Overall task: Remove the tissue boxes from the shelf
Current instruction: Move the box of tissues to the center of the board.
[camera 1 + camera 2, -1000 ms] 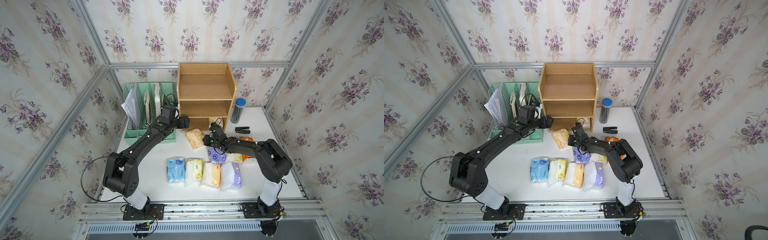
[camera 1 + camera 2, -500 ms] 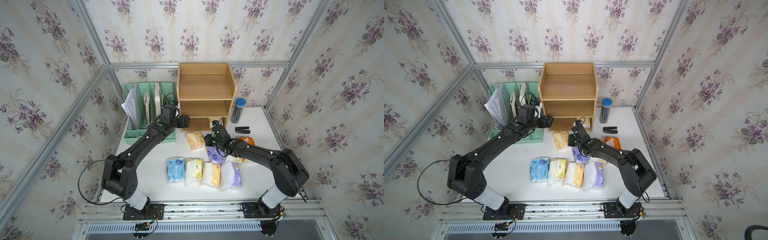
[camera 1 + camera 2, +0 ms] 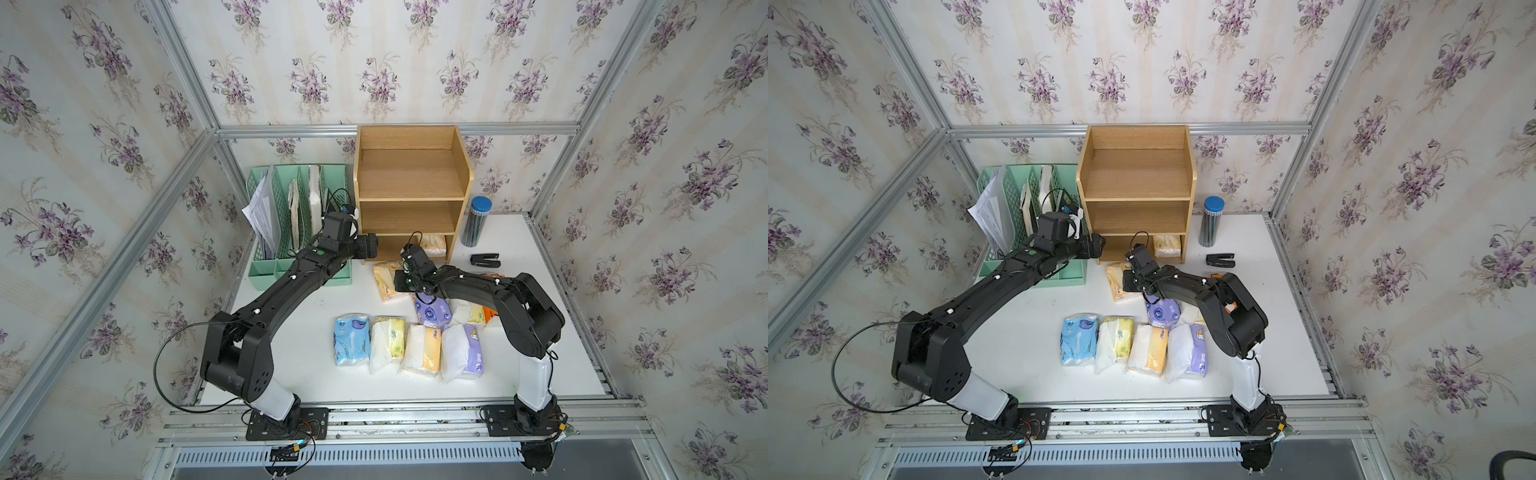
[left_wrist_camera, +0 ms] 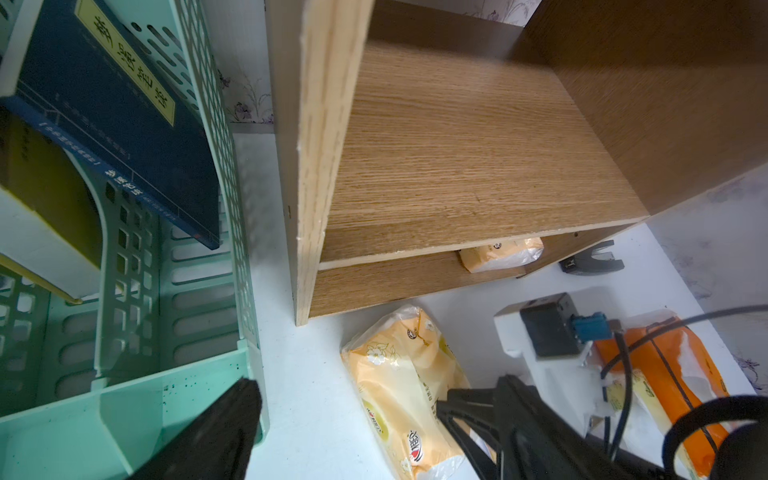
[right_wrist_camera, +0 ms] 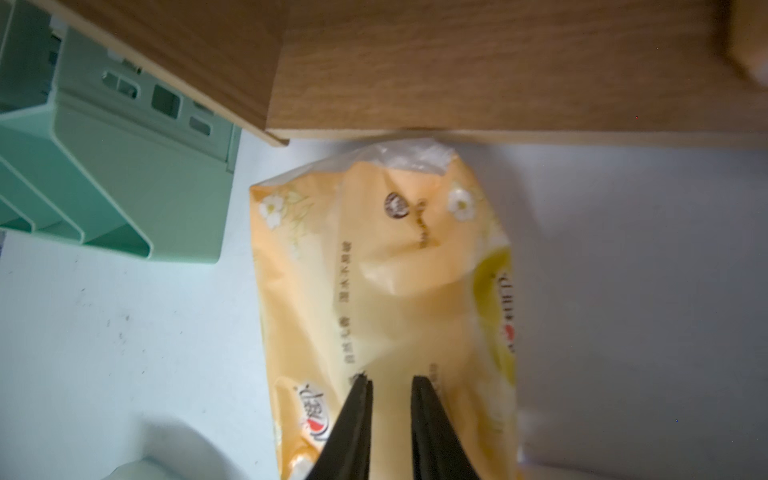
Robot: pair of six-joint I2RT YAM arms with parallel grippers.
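Observation:
The wooden shelf (image 3: 409, 174) (image 3: 1136, 174) stands at the back, and one pale yellow tissue pack (image 3: 434, 245) (image 4: 498, 253) lies in its bottom tier. In front of the shelf, a yellow-orange pack (image 3: 384, 282) (image 5: 374, 270) lies on the table. My right gripper (image 3: 400, 283) (image 5: 390, 378) is part open at that pack's wrapper. My left gripper (image 3: 371, 246) (image 4: 349, 395) hangs open by the shelf's lower left corner, holding nothing. Several more packs lie nearer the front: blue (image 3: 352, 338), yellow (image 3: 388, 340), orange (image 3: 424, 347) and purple ones (image 3: 463, 351).
A mint-green file rack (image 3: 291, 216) with papers and books stands left of the shelf, close to my left arm. Right of the shelf are a dark cylinder with a blue lid (image 3: 476, 224) and a black stapler (image 3: 485, 260).
My right gripper has drawn the yellow-orange pack a little away from the shelf, and the right arm's elbow has swung. The left arm has hardly moved.

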